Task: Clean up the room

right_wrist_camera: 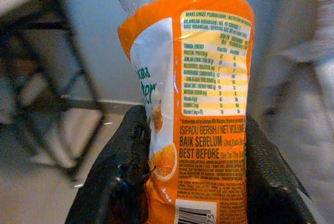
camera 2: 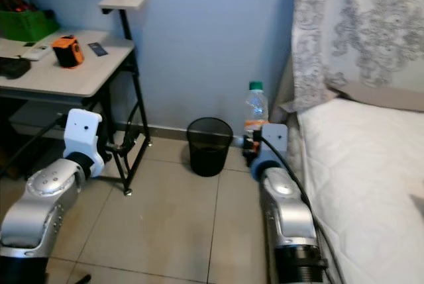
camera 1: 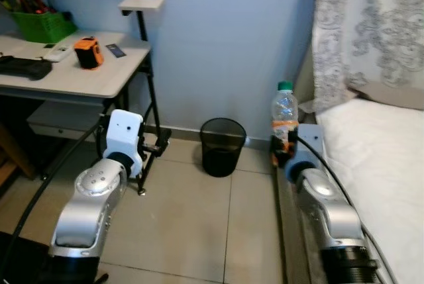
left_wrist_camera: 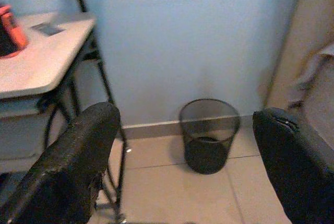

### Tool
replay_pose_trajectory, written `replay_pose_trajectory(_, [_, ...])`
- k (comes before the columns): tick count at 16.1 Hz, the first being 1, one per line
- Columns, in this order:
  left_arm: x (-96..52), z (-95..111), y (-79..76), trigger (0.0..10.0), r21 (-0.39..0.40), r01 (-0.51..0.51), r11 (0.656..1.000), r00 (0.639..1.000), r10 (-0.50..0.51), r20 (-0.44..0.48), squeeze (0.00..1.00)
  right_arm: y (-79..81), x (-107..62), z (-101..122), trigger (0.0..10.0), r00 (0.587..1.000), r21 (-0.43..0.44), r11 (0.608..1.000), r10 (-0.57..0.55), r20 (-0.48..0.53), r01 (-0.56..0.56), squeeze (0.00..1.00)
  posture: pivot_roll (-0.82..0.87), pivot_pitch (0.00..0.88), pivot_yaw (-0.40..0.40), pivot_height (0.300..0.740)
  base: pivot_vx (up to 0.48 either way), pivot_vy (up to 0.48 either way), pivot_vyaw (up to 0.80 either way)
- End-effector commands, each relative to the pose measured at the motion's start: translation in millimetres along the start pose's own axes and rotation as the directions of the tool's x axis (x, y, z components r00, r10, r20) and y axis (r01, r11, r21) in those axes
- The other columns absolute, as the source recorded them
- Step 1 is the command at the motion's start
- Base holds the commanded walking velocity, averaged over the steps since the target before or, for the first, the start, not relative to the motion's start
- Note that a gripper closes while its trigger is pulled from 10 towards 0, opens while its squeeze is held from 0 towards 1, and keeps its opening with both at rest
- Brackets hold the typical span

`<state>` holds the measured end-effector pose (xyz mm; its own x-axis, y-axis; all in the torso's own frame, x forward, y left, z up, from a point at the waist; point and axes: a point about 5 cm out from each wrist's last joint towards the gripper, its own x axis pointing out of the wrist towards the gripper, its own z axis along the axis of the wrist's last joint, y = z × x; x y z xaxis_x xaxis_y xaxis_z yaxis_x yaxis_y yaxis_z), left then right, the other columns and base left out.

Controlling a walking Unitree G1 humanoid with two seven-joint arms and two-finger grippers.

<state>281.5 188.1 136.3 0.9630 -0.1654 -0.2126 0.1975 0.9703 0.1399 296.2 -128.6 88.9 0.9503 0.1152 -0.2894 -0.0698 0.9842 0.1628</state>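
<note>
Holding: the right pincer (right_wrist_camera: pixel 195 182) is closed around the lower body of a plastic bottle (camera 1: pixel 285 122), its two black fingers (right_wrist_camera: pixel 122 174) pressed against either side of the orange label; the bottle stands upright, green cap on top, and looks empty or nearly so.
Bottle's place: raised above the floor beside the bed (camera 1: pixel 377 158), to the right of the bin and not yet over it.
Left pincer (left_wrist_camera: pixel 182 166): spread wide, nothing between its fingers, pointed toward the bin.
Bin (camera 1: pixel 222 145): a black mesh wastebasket on the tiled floor against the blue wall, between the tabletop's leg and the bed; it looks mostly empty.
Tabletop (camera 1: pixel 99 75): carries an orange device (camera 1: pixel 88 52), a dark controller-like thing and a green basket (camera 1: pixel 41 24); none of these is in play now.
Step, as I judge it: carrying the bottle across to drop it in the bin.
Risk, thin plastic: the grip sits low on a light, crushable body, so the bottle could buckle or tip and slip out on the way.
Risk, early release: letting go short of the rim would send it rolling across the tiles, perhaps under the bed.
Risk, light bin: a knock from the arm or a hit on the rim could topple the mesh basket.
</note>
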Motion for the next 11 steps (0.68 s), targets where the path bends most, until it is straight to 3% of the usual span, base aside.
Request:
replay_pose_trajectory(1, [1.3, 1.9, -0.6, 10.0, -0.006, 0.002, 1.000, 1.000, -0.002, 0.003, 0.00, -2.6, -1.1, 7.2, 10.0, 1.000, 0.010, 1.000, 0.011, 0.023, -0.011, 0.00, 0.10, 0.000, -0.007, 0.740, 0.307, 0.000, 0.00])
replay_pose_trajectory(6, [0.6, 0.1, 0.5, 10.0, -0.006, 0.001, 1.000, 1.000, -0.001, -0.001, 0.00, -3.6, -2.1, 5.4, 10.0, 0.999, -0.032, 0.999, 0.025, 0.024, -0.025, 0.00, 0.10, 0.000, -0.009, 0.740, 0.304, 0.000, 0.00])
replay_pose_trajectory(11, [-0.9, -1.0, -2.3, 10.0, 0.004, 0.016, 1.000, 1.000, -0.016, -0.003, 0.00, -5.0, -2.3, 3.8, 10.0, 1.000, -0.012, 1.000, 0.011, 0.021, -0.011, 0.00, 0.10, 0.000, -0.012, 0.740, 0.305, 0.000, 0.00])
